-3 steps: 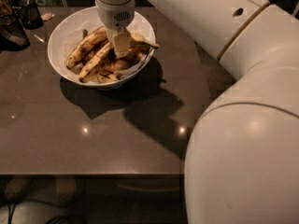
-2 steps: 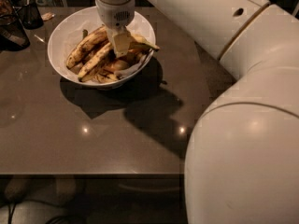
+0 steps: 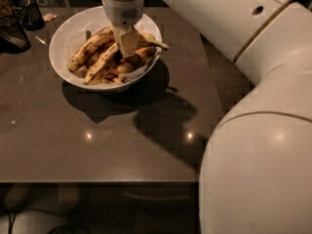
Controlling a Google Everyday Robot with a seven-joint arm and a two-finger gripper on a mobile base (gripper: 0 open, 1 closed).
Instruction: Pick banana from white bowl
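The claw [image 3: 129, 42] sits in the white bowl [image 3: 65, 37], apparently hemmed by piled bananas [image 3: 90, 47].

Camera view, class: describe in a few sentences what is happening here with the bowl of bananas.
A robot arm reaches over a dark table, and its gripper is lowered into the white bowl, among several brown-speckled bananas. The gripper sits at the upper end of a long banana lying diagonally across the bowl. Nothing has been lifted out yet: the bananas all rest inside the bowl, which stands toward the table's far edge.
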